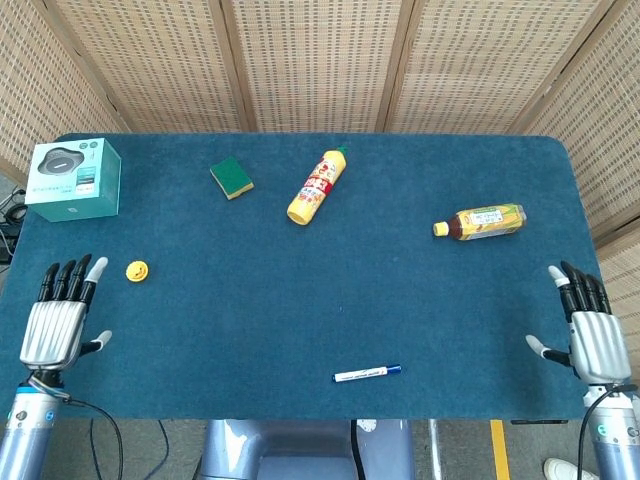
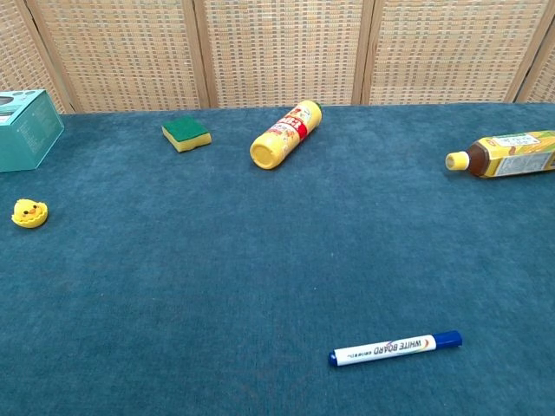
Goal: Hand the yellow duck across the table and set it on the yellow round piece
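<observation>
Head view: yellow duck [image 1: 137,270] near table [image 1: 250,300] left edge

Woven rattan screen panels [image 1: 320,60] stand behind the blue-carpeted table [image 1: 300,300].

Both hands have silver metal backs, black fingers and pale grey fingertips and thumbs. The left hand [image 1: 58,325], near the table's [image 1: 320,300] front left corner, joins a bluish-grey forearm trailing a thin black cable. The right hand [image 1: 588,335], by the front right corner, joins a matching forearm with a black cable.
</observation>
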Available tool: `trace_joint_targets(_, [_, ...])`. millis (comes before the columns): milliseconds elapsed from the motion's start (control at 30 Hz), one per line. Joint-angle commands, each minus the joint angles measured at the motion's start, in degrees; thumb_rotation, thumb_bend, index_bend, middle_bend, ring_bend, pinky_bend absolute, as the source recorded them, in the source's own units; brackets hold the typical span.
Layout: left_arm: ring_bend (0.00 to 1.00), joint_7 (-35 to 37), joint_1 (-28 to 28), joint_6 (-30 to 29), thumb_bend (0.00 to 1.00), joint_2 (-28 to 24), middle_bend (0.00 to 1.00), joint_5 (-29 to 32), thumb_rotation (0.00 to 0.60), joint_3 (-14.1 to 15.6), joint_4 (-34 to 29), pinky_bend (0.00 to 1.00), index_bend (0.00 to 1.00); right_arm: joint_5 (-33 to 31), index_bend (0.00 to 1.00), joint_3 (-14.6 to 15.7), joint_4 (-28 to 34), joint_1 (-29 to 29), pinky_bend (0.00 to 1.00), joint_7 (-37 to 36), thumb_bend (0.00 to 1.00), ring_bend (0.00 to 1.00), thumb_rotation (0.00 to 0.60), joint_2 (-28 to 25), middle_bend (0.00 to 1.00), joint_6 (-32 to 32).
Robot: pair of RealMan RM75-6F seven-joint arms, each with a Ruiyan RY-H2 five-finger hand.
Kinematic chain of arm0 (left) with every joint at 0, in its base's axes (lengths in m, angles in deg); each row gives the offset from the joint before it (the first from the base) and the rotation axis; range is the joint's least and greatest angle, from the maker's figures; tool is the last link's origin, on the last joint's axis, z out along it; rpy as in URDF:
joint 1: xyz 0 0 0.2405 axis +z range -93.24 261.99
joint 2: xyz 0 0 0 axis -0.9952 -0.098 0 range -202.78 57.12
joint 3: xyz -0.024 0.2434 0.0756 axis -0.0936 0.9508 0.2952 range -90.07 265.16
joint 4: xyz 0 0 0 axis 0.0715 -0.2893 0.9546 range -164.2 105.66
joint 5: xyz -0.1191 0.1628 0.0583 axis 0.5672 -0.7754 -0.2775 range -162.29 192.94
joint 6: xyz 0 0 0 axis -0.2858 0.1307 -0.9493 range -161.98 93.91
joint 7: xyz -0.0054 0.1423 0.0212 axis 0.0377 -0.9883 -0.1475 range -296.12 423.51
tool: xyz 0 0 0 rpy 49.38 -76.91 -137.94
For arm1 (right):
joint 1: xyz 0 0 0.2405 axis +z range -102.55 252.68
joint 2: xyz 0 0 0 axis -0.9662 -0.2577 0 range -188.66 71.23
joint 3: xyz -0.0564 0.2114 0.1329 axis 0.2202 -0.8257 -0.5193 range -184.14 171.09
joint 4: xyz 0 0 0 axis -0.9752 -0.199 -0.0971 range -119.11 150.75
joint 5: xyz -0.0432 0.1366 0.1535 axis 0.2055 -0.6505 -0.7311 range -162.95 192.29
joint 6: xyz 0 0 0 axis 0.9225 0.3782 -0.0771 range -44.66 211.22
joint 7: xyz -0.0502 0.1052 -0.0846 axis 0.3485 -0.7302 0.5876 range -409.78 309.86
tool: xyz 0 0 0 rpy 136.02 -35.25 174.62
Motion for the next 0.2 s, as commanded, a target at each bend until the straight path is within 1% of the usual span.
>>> trace_joint_targets(33, [0.00, 0.25, 2.41, -1.77, 0.10, -0.64, 0.00, -1.60, 0.600, 0.96, 0.63, 0.00, 0.00, 0.25, 0.00, 0.11, 0.18, -0.38, 0.00, 0.97, 0.03, 0.00, 0.600, 0.25, 0.00, 0.76])
trace_joint_targets(200, [0.00, 0.28, 4.17, -2.83, 0.10, -1.51, 0.00, -3.67, 0.600, 1.00, 0.22, 0.00, 0.00, 1.17, 0.00, 0.49, 0.87, -0.62, 0.00, 2.41, 0.02, 0.00, 0.600, 0.43, 0.00, 1.45])
